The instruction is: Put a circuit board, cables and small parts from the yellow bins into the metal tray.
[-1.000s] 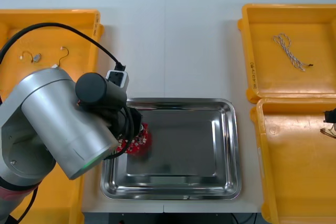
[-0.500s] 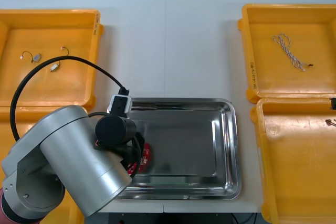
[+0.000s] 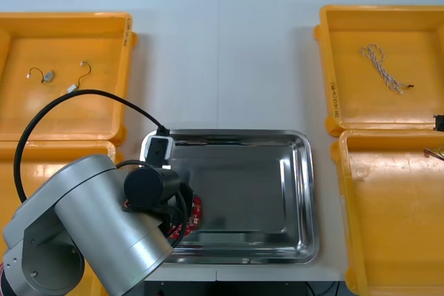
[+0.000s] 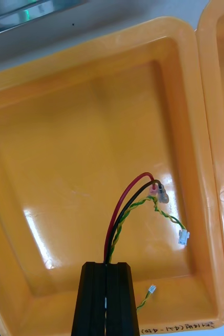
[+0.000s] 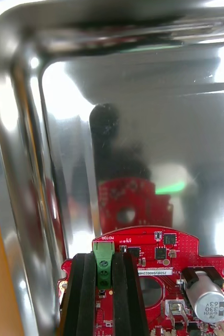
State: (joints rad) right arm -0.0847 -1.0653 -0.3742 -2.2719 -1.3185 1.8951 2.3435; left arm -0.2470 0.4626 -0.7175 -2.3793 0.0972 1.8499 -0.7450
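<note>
My left hand [image 5: 105, 260] is clamped on the circuit board [image 5: 161, 252], with the fingers pinching its green terminal block. I judge that block the best purchase, because it stands proud of the flat red disc and gives me square sides to squeeze. In the front view the board sits at the lower left corner of the metal tray [image 3: 311, 185], peeking out from under my arm. The tray floor mirrors the board just ahead of it, so I take it to be low over the steel or resting on it; I cannot tell which. Keeping it near the corner leaves the bare middle free for what follows.

My right hand [image 4: 105, 268] is shut tight on the red and yellow cable [image 4: 123, 205], which also has a black strand. The strands rise from between the closed fingers and the white plug dangles beyond them. It is over the yellow bin [image 3: 388, 227] at the lower right of the front view. Gripping near one end lets the rest trail clear.

The blue and white cable [image 3: 381, 67] in the upper right and the small metal parts [image 3: 43, 75] in the upper left await their turn.
</note>
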